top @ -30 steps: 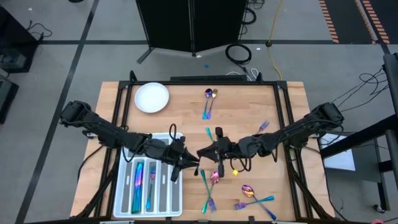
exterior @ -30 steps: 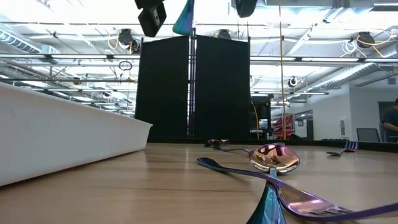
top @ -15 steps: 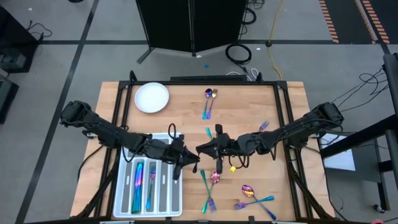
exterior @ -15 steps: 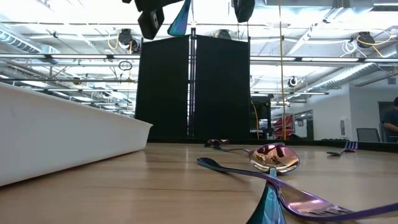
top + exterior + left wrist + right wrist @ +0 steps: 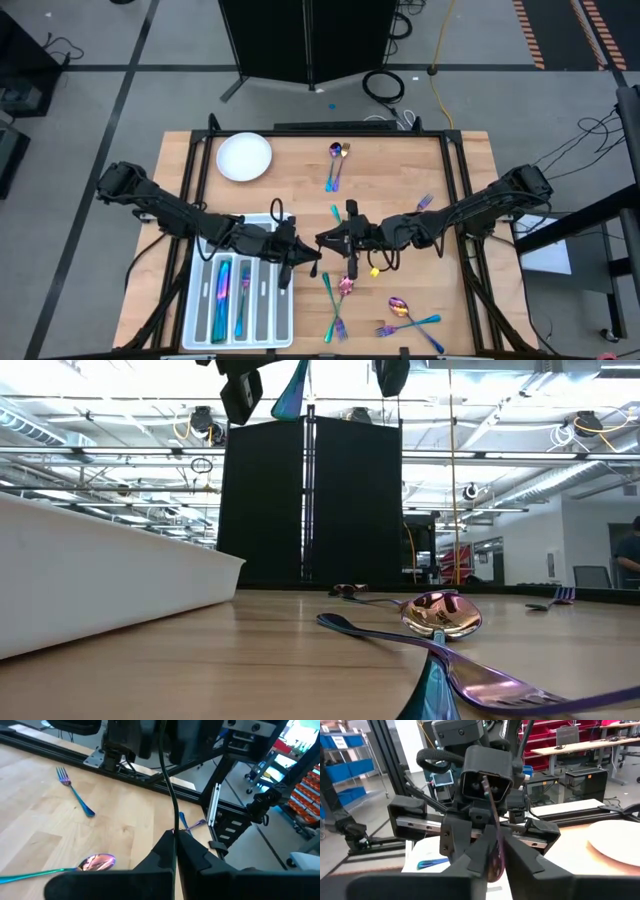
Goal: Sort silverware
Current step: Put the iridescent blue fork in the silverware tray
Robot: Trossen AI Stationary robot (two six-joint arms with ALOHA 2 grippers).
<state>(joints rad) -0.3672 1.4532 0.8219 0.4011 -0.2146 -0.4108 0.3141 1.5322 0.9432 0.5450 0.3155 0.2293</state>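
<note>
On your light wooden worktop (image 5: 400,170), the translucent white compartment tray (image 5: 200,320) at seven o'clock holds a few iridescent pieces; most silverware (image 5: 338,165) is scattered from twelve to five o'clock. Mid-worktop, the left gripper (image 5: 303,254) is clamped on one slim iridescent utensil (image 5: 292,390); the right gripper (image 5: 332,240) is barely parted around its other end.

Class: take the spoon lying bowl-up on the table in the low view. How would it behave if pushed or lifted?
The spoon looks like slim solid metal, so it is probably stiff and light. Its glossy finish suggests it could slip in a pinch. It crosses another utensil, so a push would likely pivot it or drag both.
</note>
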